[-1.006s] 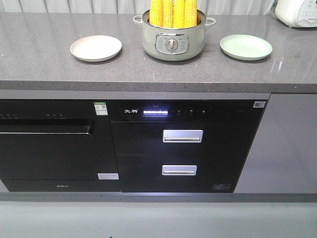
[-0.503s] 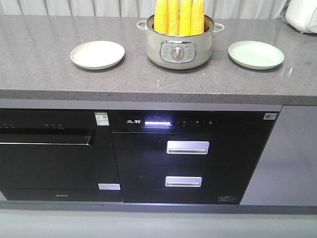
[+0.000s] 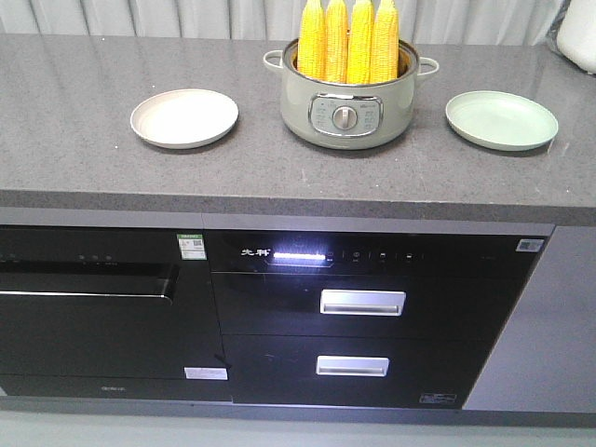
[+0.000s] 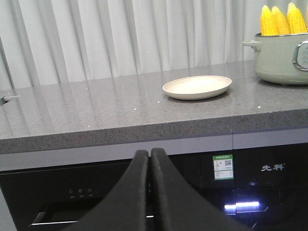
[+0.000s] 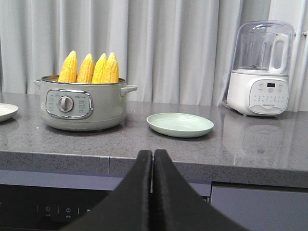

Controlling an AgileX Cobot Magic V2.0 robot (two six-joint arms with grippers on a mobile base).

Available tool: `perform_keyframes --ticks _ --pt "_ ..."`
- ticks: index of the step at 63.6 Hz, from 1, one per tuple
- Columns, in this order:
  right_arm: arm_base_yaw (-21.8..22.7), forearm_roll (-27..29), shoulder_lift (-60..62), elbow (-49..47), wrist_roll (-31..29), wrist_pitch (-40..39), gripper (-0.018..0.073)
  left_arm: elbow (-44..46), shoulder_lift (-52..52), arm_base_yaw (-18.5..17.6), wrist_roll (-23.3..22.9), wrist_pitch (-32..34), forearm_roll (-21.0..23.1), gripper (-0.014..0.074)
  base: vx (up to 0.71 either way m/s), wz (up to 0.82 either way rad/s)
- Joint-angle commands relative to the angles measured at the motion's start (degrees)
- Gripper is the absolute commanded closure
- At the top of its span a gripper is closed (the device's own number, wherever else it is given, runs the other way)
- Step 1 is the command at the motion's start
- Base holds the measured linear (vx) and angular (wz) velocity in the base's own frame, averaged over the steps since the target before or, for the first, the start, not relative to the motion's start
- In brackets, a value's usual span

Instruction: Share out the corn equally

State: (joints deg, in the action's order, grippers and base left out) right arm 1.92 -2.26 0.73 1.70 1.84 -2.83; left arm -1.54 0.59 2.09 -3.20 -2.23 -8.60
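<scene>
Several yellow corn cobs [image 3: 349,42] [image 5: 90,68] [image 4: 283,19] stand upright, tips up, in a pale green electric pot [image 3: 346,112] [image 5: 82,105] at the middle of the grey counter. A cream plate [image 3: 183,117] [image 4: 197,87] lies to the pot's left and a mint green plate [image 3: 501,119] [image 5: 180,124] to its right; both hold nothing. My left gripper [image 4: 148,154] is shut with nothing in it, in front of the counter edge before the cream plate. Likewise my right gripper [image 5: 152,155] is shut on nothing, in front of the counter edge, between the pot and the green plate.
The counter [image 3: 74,140] runs across black built-in appliances with two silver drawer handles [image 3: 362,302]. A white blender [image 5: 260,70] stands at the counter's far right. Grey curtains [image 4: 96,33] hang behind.
The front view has shifted: counter, pot and plates now sit lower and further right in frame, and more of the corn shows. Nothing on the counter has moved.
</scene>
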Motion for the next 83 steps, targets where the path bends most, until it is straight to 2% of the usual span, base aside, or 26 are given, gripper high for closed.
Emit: perform_keyframes --ticks 1,83 --pt "0.40 -0.47 0.20 0.45 -0.51 -4.53 0.0564 -0.18 0.94 0.10 -0.34 4.50 0.50 0.0603 0.12 0.00" --pt "0.40 -0.47 0.20 0.45 -0.51 -4.53 0.0564 -0.18 0.94 0.10 -0.34 4.50 0.50 0.0603 0.11 -0.03"
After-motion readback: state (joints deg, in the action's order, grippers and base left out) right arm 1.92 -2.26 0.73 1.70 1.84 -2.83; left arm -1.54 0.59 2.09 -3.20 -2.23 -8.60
